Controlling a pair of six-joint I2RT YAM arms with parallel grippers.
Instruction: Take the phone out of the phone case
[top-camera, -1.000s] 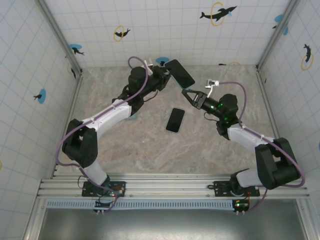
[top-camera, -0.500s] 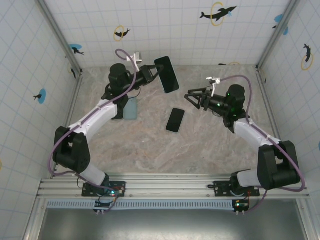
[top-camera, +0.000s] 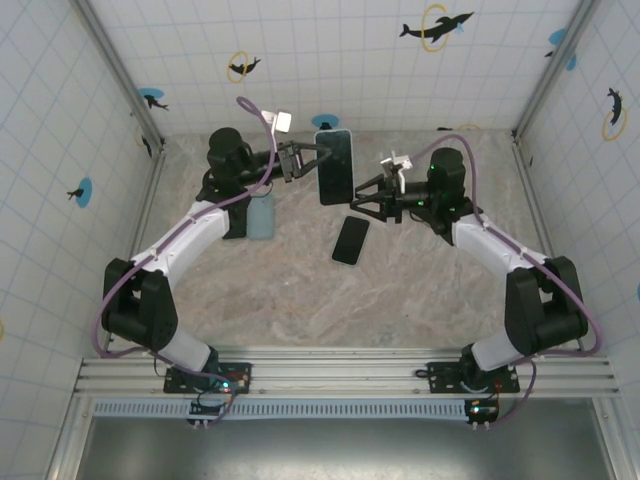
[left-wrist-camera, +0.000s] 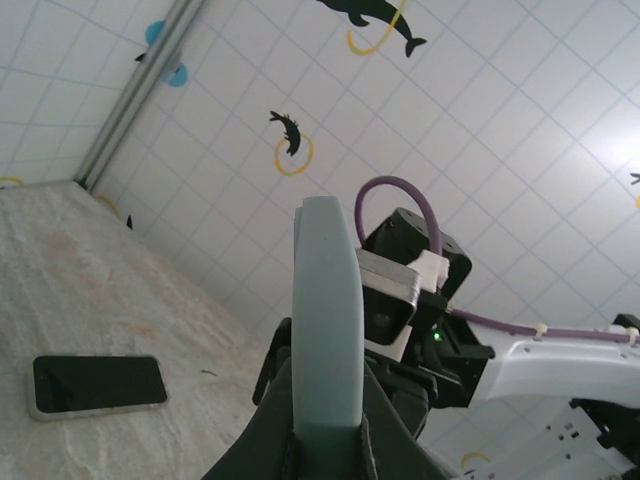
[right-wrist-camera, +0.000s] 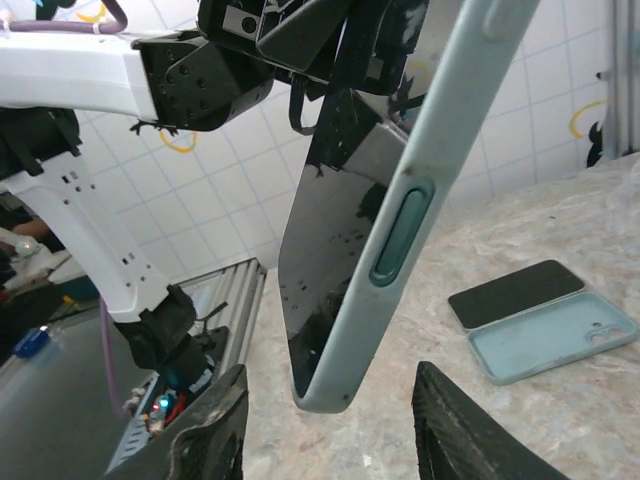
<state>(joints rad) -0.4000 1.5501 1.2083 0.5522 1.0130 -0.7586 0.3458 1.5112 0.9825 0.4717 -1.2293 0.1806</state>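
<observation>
My left gripper (top-camera: 306, 160) clamps the black phone in its pale teal rubber case (top-camera: 335, 167), raised above the marbled table (top-camera: 300, 290). My right gripper (top-camera: 360, 196) stands parted, its fingers either side of the phone's lower end without touching.

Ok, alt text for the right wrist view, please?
A cased phone, pale teal with a dark screen, slants down toward the right gripper, whose jaws stand open. Beyond, a bare phone and empty case lie on the table.
</observation>
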